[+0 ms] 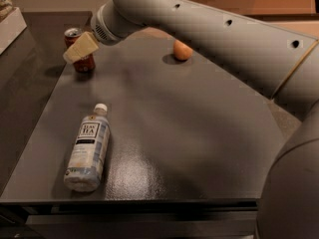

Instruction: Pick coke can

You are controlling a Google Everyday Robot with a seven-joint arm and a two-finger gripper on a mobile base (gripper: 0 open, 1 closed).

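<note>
The coke can (74, 34) stands upright at about ten o'clock on the dark table (189, 133); the gripper (79, 49) overlaps its red side, hiding any script, and whether that hand is open or closed cannot be told. A good grasp probably means squaring up on the can's middle and closing gently, without tipping it. The bottle (88, 151) lying at seven o'clock seems to read "TEA".

Cream pincer (73, 55) at red coke can (73, 36)
</note>
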